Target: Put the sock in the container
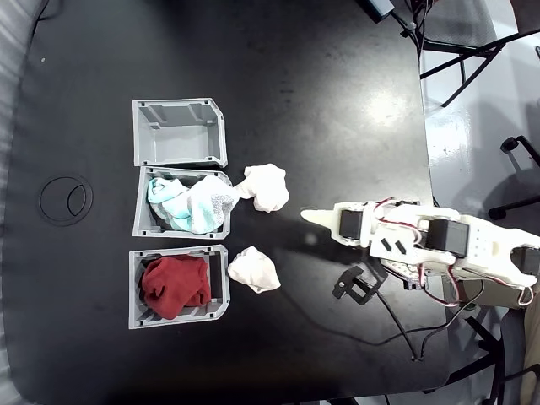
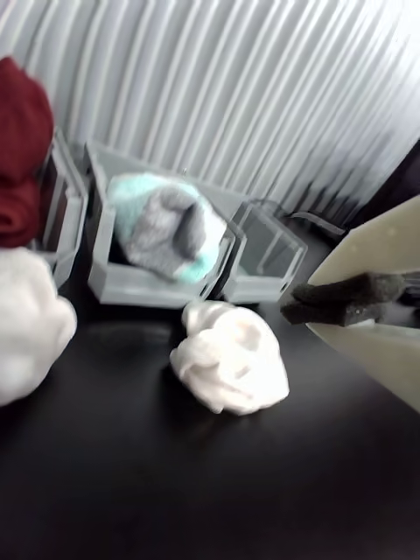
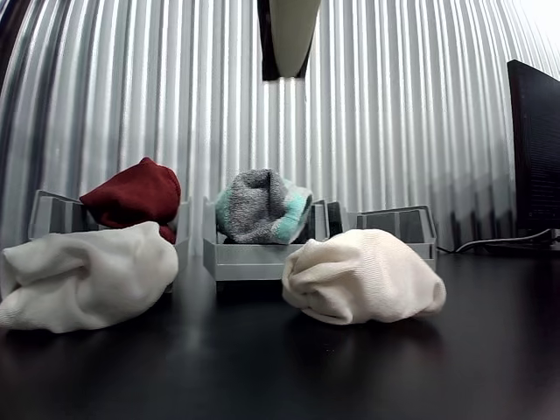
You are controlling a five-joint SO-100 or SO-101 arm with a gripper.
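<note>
The mint-green, white and grey sock [image 1: 190, 202] lies balled inside the middle grey container [image 1: 140, 221]. The wrist view shows the sock [image 2: 162, 223] filling that container [image 2: 140, 282], its grey patch facing me. From the low other view the sock [image 3: 262, 206] bulges above the container's wall [image 3: 254, 261]. My gripper [image 1: 310, 217] hovers to the right of the bins, apart from the sock, its white fingers meeting in one point with nothing held. It enters the wrist view from the right [image 2: 302, 306] and hangs at the top of the other view [image 3: 284, 70].
Two plain white sock balls [image 1: 266, 186] [image 1: 253, 270] lie on the black table between the bins and my gripper. A dark red bundle [image 1: 175, 285] fills the lower bin; the upper bin [image 1: 179, 131] is empty. A black part [image 1: 354, 283] and a cable are fixed to the arm beside my gripper.
</note>
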